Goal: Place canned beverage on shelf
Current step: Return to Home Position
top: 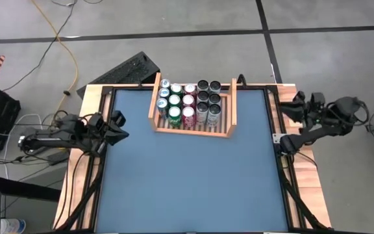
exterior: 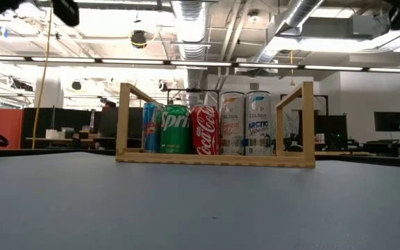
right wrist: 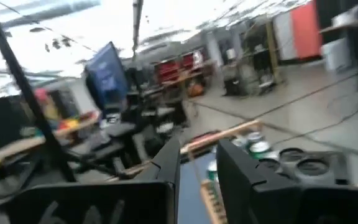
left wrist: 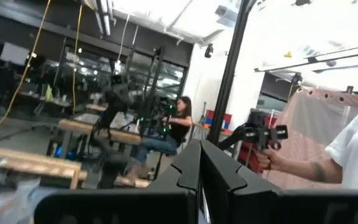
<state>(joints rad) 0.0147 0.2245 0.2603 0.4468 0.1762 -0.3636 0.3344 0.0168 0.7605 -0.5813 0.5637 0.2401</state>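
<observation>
With cans racked on shelf at 12, left gripper (9, jaws closed) & right gripper (3, jaws parted) were best retracted w/o swinging inward.

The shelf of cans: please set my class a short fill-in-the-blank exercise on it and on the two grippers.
1. In the low view, the shelf shows ___ cans in its front row.
2. There, the can between the green can and the white cans is ___.
3. In the high view, the shelf stands on a ___ table.
4. The left gripper and the right gripper, at the table's sides, hold ___ cans.
Missing words: five, red, blue, no.
</observation>
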